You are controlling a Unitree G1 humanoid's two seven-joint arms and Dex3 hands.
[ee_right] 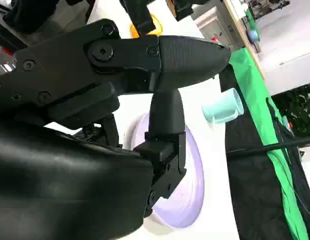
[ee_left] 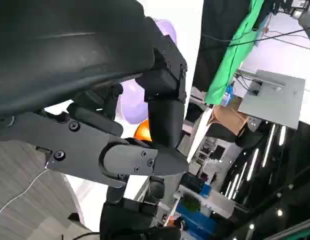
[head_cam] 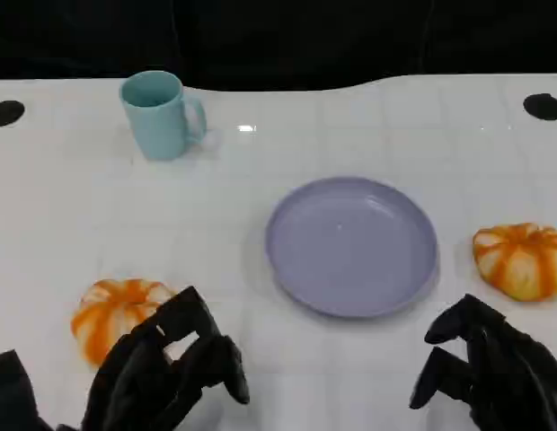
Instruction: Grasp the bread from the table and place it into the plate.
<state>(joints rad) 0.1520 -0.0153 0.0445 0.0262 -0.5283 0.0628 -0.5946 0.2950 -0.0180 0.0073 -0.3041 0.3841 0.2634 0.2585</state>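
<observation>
The left robot hand (head_cam: 166,373) is nearest the camera, its fingers apart and holding nothing. Just beyond and to its left lies one bread (head_cam: 119,318), round with orange stripes, so it has no clear long axis. The right robot hand (head_cam: 494,373) also holds nothing; a second bread (head_cam: 521,259) lies beyond it, right of the plate (head_cam: 351,245). The plate holds nothing. Far left of the plate stands a cup (head_cam: 158,115) on the bench (head_cam: 63,206).

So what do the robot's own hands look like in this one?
Both are matte black. In the head view the left hand and right hand show blocky, segmented fingers. The wrist views show a smooth rounded shell behind each hand, flat finger links fastened with round screws, and a tapered, finely textured fingertip. No markings are visible.
</observation>
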